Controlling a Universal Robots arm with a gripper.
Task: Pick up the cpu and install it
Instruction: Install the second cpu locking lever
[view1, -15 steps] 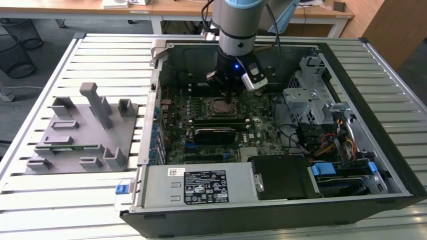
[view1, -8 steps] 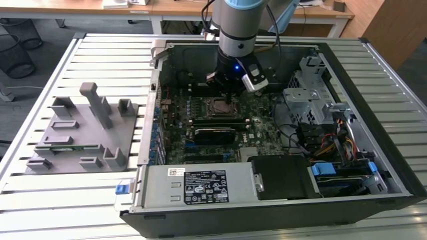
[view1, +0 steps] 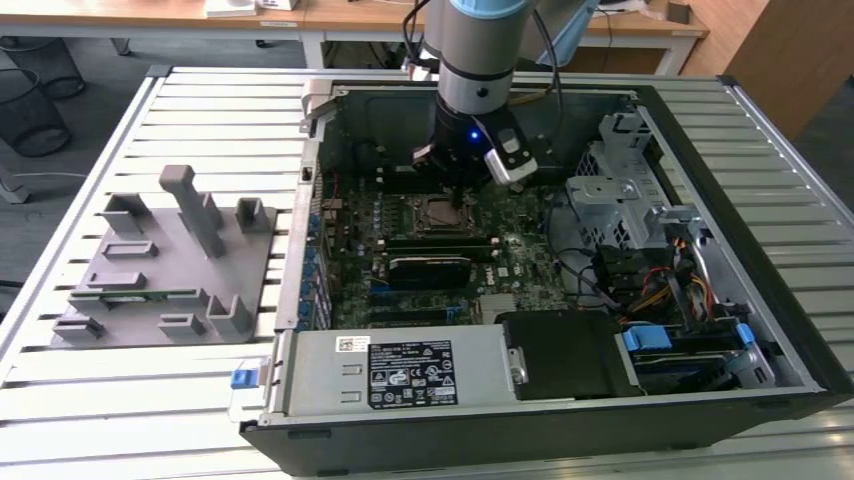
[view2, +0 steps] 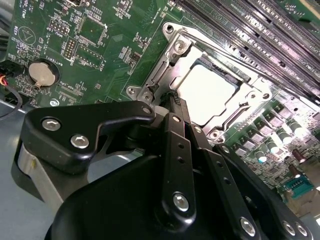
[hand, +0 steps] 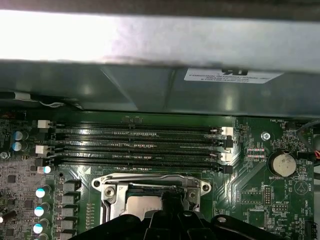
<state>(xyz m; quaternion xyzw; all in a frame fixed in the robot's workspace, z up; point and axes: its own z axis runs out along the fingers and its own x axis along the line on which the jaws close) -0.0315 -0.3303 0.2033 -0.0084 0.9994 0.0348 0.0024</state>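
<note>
Gripper (view2: 173, 97) fingers pressed together at the edge of the cpu (view2: 205, 92) lying in the socket (view2: 160, 75) — any tilt or offset risks bent pins.

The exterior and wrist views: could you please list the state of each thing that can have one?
cpu: lying flat in the socket frame.
gripper: fingertips together at the cpu's edge, holding nothing visible.
computer case: side open, motherboard exposed.
memory slots: appear empty.
</note>
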